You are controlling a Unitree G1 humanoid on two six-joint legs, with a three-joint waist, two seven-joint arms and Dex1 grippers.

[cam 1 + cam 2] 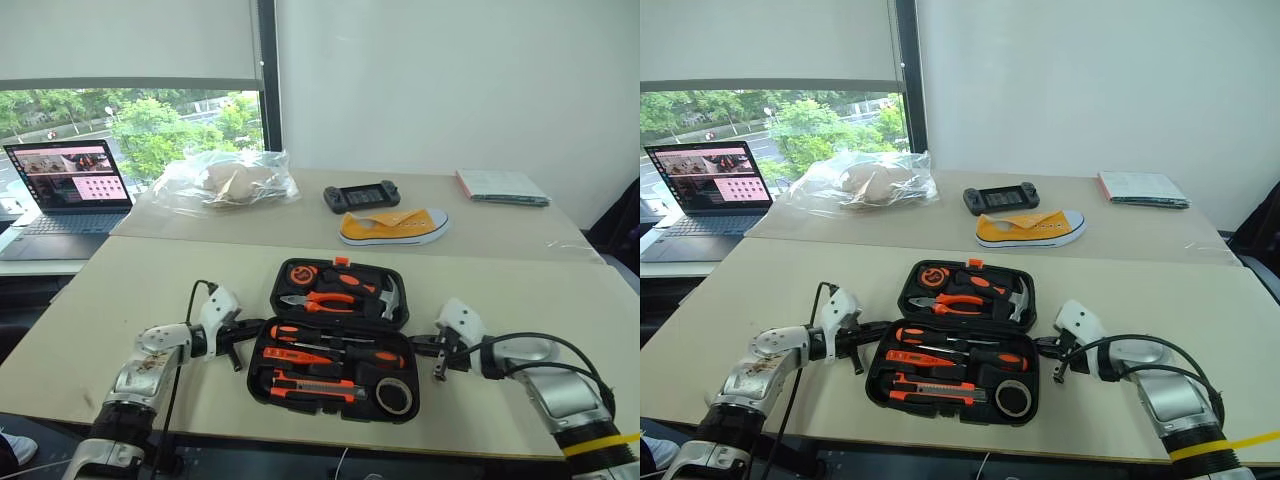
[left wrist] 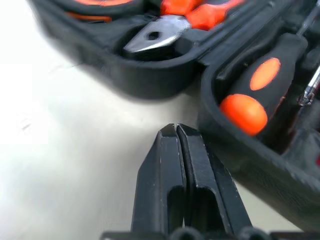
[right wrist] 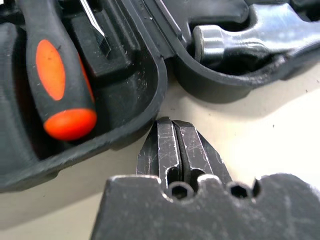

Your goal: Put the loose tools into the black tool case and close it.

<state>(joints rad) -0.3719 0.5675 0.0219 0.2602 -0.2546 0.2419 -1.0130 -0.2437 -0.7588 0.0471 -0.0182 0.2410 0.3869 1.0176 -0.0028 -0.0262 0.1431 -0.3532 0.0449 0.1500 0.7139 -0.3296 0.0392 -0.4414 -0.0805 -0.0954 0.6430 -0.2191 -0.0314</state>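
The black tool case (image 1: 330,414) lies open on the near table, with the pliers (image 1: 325,299) and hammer (image 1: 385,297) in its far half. In the near half lie two black-and-orange screwdrivers (image 1: 335,334), the utility knife (image 1: 318,390) and the tape roll (image 1: 394,396). My left gripper (image 2: 176,129) is shut on nothing, its tip just off the case's left wall (image 2: 250,160) near the hinge. My right gripper (image 3: 172,122) is also shut and empty, close to the right wall (image 3: 125,135) by the hinge. In the left eye view they flank the case: left gripper (image 1: 253,326), right gripper (image 1: 417,343).
On the far table sit a black game console (image 1: 361,196), a yellow shoe (image 1: 393,226), a clear plastic bag (image 1: 228,182) and a booklet (image 1: 502,187). An open laptop (image 1: 70,190) stands at the far left. The table's front edge runs just below the case.
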